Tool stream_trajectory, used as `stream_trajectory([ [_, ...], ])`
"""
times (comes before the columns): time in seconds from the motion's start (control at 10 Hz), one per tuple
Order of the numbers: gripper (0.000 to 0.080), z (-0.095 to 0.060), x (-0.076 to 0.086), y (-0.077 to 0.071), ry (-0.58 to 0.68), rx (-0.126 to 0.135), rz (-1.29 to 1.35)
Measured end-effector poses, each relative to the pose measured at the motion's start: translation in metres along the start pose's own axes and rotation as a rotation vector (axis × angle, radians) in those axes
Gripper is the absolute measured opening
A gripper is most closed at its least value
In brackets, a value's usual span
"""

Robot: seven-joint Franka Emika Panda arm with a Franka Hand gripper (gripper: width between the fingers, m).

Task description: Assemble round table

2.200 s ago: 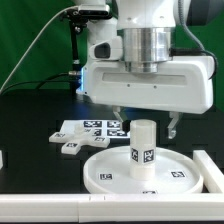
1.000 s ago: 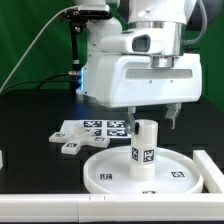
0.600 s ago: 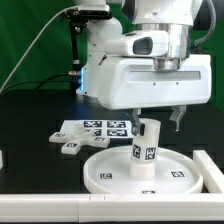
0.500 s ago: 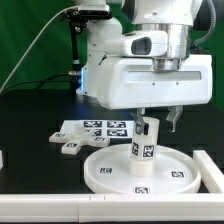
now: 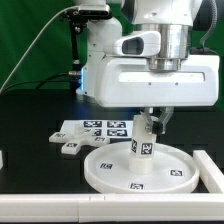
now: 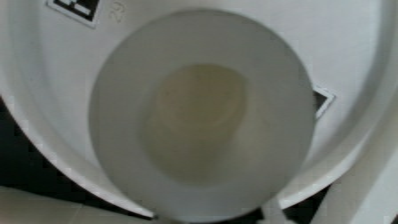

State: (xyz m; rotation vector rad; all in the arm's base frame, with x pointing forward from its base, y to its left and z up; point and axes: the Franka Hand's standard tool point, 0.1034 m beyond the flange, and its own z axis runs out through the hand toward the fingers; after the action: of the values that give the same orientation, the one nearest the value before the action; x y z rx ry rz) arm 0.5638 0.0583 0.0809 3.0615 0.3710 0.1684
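Gripper (image 5: pixel 151 123) closed beside the leaning leg (image 5: pixel 143 137) at the middle of the disc (image 5: pixel 100 176).

From where I stand the jaws look narrow, closed beside the leg's upper end. The wrist view gives only the leg's end face (image 6: pixel 205 110) with the disc (image 6: pixel 45 80) behind. The leg tips toward one o'clock, its foot at the central hub. To seat it well, I'd bring it upright first, centre it over the hub, then press and turn gently so it doesn't bind. Inside the raised rim there is only the leg and the printed tags (image 5: pixel 180 172). The marker board (image 5: pixel 88 128) lies just beside the disc, at ten o'clock.
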Motion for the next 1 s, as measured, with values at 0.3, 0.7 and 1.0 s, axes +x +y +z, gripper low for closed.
stream_trajectory([
  [0.3, 0.0001, -0.025, 0.002, 0.015, -0.114, 0.039, -0.017],
  [0.7, 0.029, -0.028, -0.005, 0.02, -0.158, 0.061, 0.091],
  [1.0, 0.0597, -0.012, -0.027, 0.018, -0.18, 0.06, 0.106],
])
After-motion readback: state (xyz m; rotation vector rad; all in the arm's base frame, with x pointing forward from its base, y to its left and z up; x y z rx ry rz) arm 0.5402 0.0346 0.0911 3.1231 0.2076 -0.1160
